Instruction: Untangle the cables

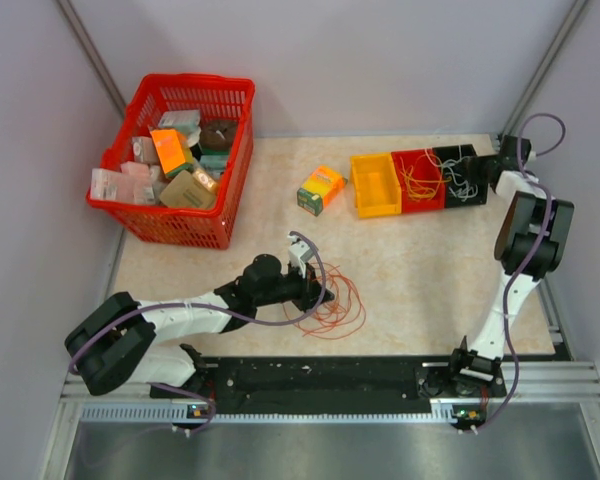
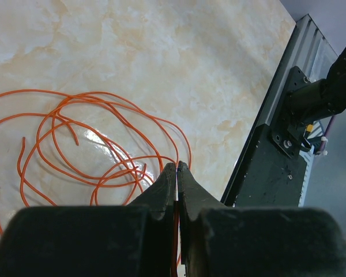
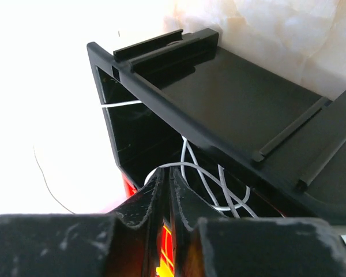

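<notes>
Right now my left pincer (image 2: 177, 167) is closed on one strand of the orange wires (image 2: 98, 144); a thin orange line shows in the slit between the fingers. In the left wrist view the rest of the tangle spreads on the table from about 9 to 11 o'clock of my fingertips, in loose overlapping loops with one free end curling at 9. It has no real long axis, being a roundish coil a little wider than it is deep. From above it lies near the front middle of the table, just under and at 4 o'clock of that pincer. I judge the next pull has to go away from the coil, toward 3 o'clock in the wrist view, to draw the strand free.

My right pincer (image 3: 166, 172) is well apart, at the far right corner, tips at the mouth of the black bin (image 3: 230, 98) where the white wires (image 3: 219, 184) lie. Its fingers are almost together; I cannot tell whether the white loop at the tips is pinched. So the left arm is much the nearer to the orange tangle.

Yellow wires (image 1: 420, 180) sit in the red bin (image 1: 418, 208).

Writing: the small box (image 1: 321, 188) and the packets in the basket (image 1: 175, 228) carry labels, too small to read.
</notes>
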{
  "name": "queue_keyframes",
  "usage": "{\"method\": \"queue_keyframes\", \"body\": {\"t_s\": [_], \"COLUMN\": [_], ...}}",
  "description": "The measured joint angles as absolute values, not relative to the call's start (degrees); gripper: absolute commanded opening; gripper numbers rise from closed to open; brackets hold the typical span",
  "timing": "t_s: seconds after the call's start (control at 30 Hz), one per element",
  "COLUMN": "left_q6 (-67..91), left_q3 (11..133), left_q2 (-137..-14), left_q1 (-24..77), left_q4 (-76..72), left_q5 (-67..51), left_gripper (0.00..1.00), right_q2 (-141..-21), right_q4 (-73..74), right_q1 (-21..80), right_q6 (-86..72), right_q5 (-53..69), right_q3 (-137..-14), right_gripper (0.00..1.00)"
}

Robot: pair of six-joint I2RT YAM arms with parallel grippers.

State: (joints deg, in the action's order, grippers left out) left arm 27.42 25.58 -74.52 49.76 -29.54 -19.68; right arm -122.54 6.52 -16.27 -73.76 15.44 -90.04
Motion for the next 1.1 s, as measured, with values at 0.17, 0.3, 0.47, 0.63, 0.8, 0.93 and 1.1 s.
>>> {"method": "queue_keyframes", "body": {"t_s": [0.17, 0.3, 0.47, 0.63, 0.8, 0.93, 1.1], "left_q6": [27.3, 27.3, 27.3, 27.3, 27.3, 27.3, 27.3], "left_q3": [25.5, 25.1, 24.8, 24.8, 24.8, 24.8, 24.8], "left_q2": [-74.5, -74.5, -74.5, -74.5, -74.5, -74.5, -74.5], "left_q1": [49.8, 49.8, 49.8, 49.8, 49.8, 49.8, 49.8], "left_q4": [-29.6, -29.6, -29.7, -29.9, -30.0, -30.0, -30.0], "left_q5": [-19.7, -19.7, -19.7, -19.7, -19.7, -19.7, -19.7], "left_gripper": [0.0, 0.0, 0.0, 0.0, 0.0, 0.0, 0.0], "right_q2": [-123.5, -124.0, -123.8, -123.8, -123.8, -124.0, -126.8], "right_q4": [6.9, 9.3, 9.3, 8.3, 6.9, 6.3, 6.0], "right_q1": [-16.3, -16.3, -16.3, -16.3, -16.3, -16.3, -15.8], "right_q6": [-73.1, -69.5, -65.8, -65.1, -65.7, -67.1, -69.3], "right_q5": [16.0, 16.2, 16.9, 19.0, 19.8, 20.0, 19.7], "right_q3": [-91.0, -93.9, -94.9, -94.0, -93.8, -93.8, -96.2], "right_gripper": [0.0, 0.0, 0.23, 0.39, 0.46, 0.47, 0.45]}}
